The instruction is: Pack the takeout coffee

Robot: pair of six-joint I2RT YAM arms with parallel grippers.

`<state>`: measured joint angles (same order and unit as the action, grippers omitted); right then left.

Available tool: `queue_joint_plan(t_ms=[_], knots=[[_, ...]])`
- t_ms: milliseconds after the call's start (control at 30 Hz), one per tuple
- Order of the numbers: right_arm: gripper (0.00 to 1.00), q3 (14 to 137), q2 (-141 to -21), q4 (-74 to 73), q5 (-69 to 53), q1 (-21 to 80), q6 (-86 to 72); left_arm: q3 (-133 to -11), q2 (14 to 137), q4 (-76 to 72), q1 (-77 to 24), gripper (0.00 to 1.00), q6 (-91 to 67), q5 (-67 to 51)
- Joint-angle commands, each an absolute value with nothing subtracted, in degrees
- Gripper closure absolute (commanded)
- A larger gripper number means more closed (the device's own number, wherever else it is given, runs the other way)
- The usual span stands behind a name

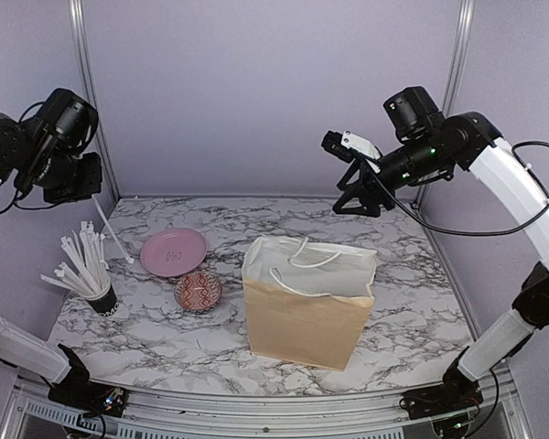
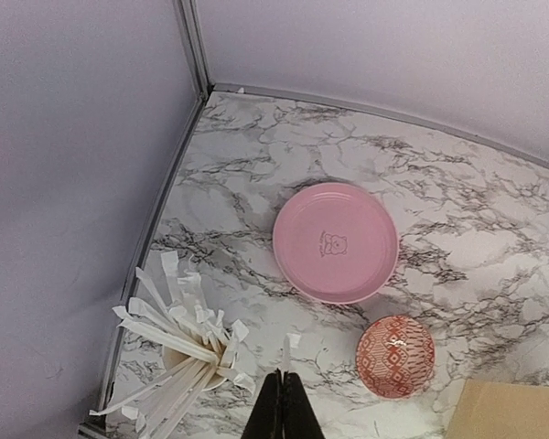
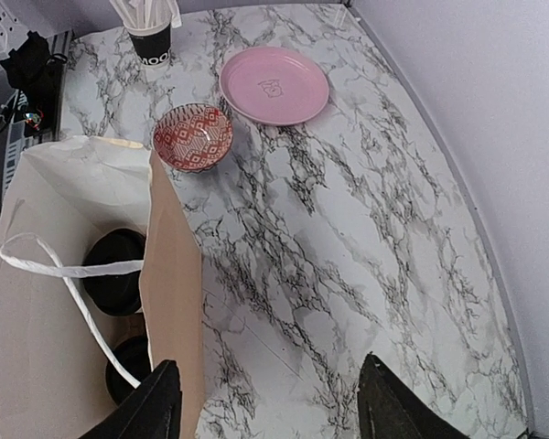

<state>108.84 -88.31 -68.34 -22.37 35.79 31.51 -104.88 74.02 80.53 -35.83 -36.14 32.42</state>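
Left end effector (image 2: 280,389) is pinched fully closed on one wrapped straw (image 1: 113,229), which hangs from it at a slant, high over the far left of the worktop (image 1: 412,302). In the left wrist view you're looking down past it at the gap between the straw cup (image 1: 102,299) and the red patterned bowl (image 1: 199,291). Right end effector (image 3: 268,384) is partly open with nothing between the fingers, up above the far right of the worktop, well clear of the paper bag (image 1: 302,315). The coffee cups (image 3: 117,271) you can see are inside that bag: two black lids show in the right wrist view, one above the other, the upper one crossed by a white handle (image 3: 46,268). The cup bodies are hidden, so you can't tell whether they stand straight. The bag is upright, mouth open, mid-worktop. Pink plate (image 1: 174,251) lies just behind the bowl; the straw cup stands left of both, near the left edge.
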Motion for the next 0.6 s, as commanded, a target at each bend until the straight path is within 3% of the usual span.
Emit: queue_joint_plan(t_ms=[0, 267, 433, 567], knots=[[0.36, 110.51, -85.24, -66.21, -20.76, 33.61, 30.79, -115.11, 76.62, 82.53, -35.60, 1.00, -32.78, 26.71], [0.36, 105.84, -84.86, -65.21, -20.24, 26.10, 30.71, -128.38, 81.35, 74.16, -36.38, 1.00, -27.78, 5.73], [0.33, 99.33, -85.20, -62.85, -20.38, 20.10, 30.12, -119.83, 77.44, 56.90, -38.30, 1.00, -26.81, -14.19], [0.33, 93.45, -85.64, -59.85, -23.24, 14.61, 29.54, -115.54, 76.08, 50.35, -41.84, 1.00, -27.02, -19.67]])
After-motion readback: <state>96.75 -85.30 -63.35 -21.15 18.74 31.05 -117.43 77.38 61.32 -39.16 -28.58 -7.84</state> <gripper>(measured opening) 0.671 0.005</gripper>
